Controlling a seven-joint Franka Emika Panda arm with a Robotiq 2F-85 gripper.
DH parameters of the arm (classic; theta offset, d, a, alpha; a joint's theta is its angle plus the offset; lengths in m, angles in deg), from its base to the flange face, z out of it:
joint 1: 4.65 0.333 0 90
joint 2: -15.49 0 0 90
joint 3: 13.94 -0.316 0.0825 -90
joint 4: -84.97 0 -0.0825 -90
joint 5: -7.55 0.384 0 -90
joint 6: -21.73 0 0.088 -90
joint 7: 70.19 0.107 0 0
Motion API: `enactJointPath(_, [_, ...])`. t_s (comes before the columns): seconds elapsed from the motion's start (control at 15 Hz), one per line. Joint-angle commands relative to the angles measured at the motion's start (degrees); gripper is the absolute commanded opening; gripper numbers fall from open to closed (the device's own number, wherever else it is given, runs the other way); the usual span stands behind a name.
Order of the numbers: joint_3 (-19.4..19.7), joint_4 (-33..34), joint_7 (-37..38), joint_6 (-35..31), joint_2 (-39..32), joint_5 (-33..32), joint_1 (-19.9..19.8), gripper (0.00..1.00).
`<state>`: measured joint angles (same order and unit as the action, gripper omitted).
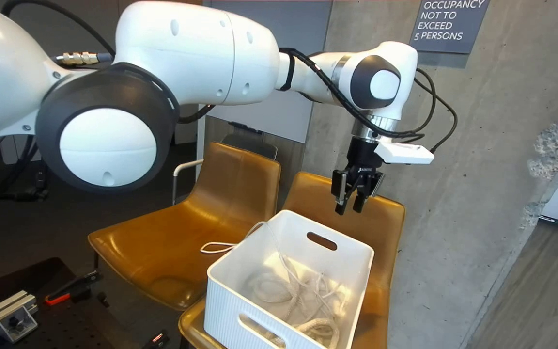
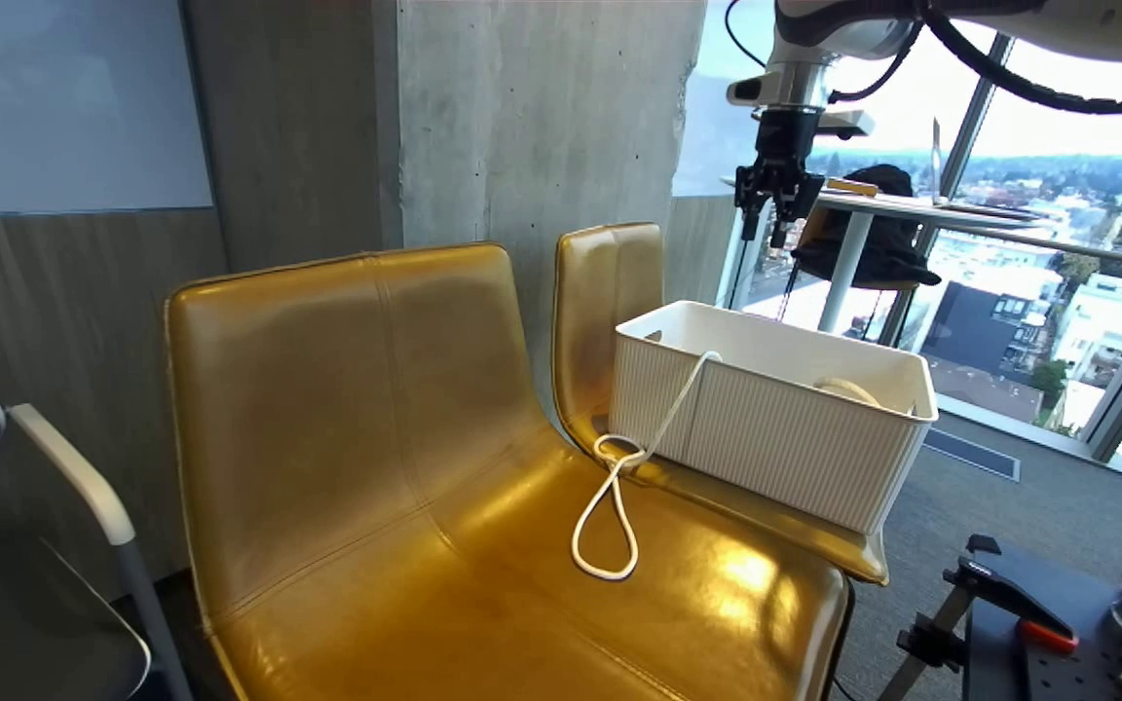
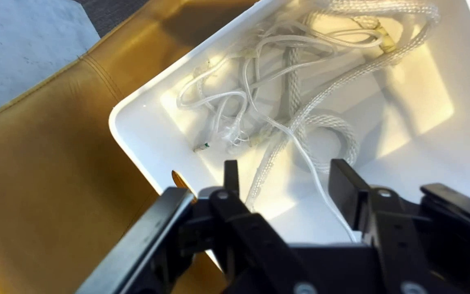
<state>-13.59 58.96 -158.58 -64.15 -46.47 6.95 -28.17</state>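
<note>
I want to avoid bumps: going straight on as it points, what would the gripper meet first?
Probably the white braided rope inside the storage bin below the gripper; depth is unclear, so the bin itself might come first.

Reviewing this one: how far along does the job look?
Looks done: the thick braided rope lies inside the white bin. In hand: nothing; the open gripper hangs above the bin. Apparently left: the thin white cord, partly in the bin, runs over its side, with a loop resting on the neighbouring chair.
</note>
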Motion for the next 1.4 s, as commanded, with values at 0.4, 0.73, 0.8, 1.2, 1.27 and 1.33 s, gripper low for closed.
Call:
enactJointPath(0.4, [0.07,0.55,-7.47,-3.06,-2.51,-1.34,7.87,1.0])
enactJointPath(0.73, [0.99,1.21,-4.93,-0.66,-3.26,-4.06,13.9,1.0])
enactJointPath(0.8, [1.0,1.52,-4.44,-1.4,-3.48,-4.42,15.02,1.0])
enactJointPath(1.2, [0.91,0.78,-2.85,-0.86,-3.25,-5.76,20.4,1.0])
enactJointPath(1.27, [1.1,0.75,-2.73,-0.56,-3.31,-6.31,21.32,1.0])
enactJointPath(1.33, [1.17,0.72,-2.49,0.01,-3.23,-6.68,22.16,1.0])
